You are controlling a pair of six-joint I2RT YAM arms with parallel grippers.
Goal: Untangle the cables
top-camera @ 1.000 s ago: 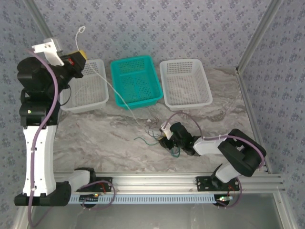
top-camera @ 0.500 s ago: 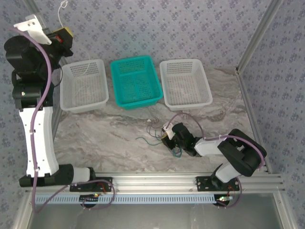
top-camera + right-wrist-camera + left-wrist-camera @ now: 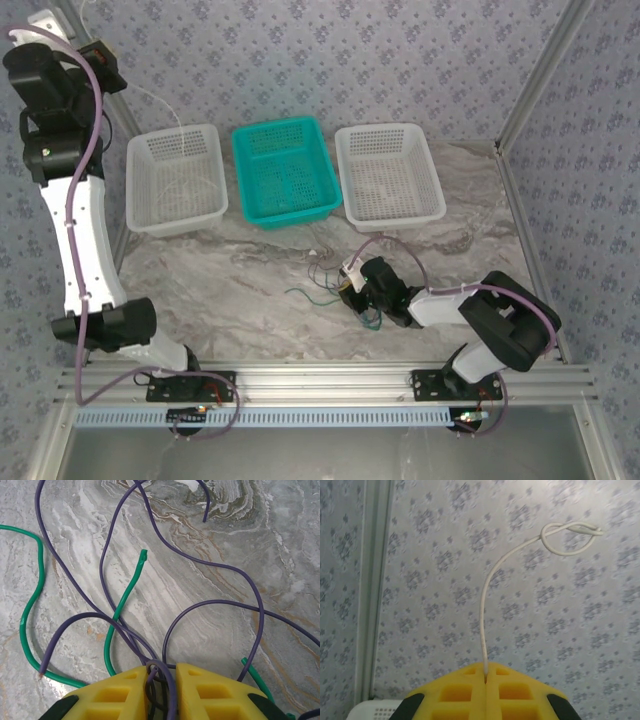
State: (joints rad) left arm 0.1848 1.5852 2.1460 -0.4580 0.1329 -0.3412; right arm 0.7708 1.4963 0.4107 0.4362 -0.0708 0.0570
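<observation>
Aloft, left end effector clamps white cable; right one grips purple cables

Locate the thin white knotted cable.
The white cable is pinched in the left gripper, high at the top view's far left, near the leftmost white plastic basket.

The thin pale grey wire vanishes into the tight seam of the yellow left gripper, itself cut off by the bottom edge. Several thin purple wires and a green wire slip beneath the right gripper, some of their ends visible. From overhead, the tangle of wires is too small to tell strand from strand.
</observation>
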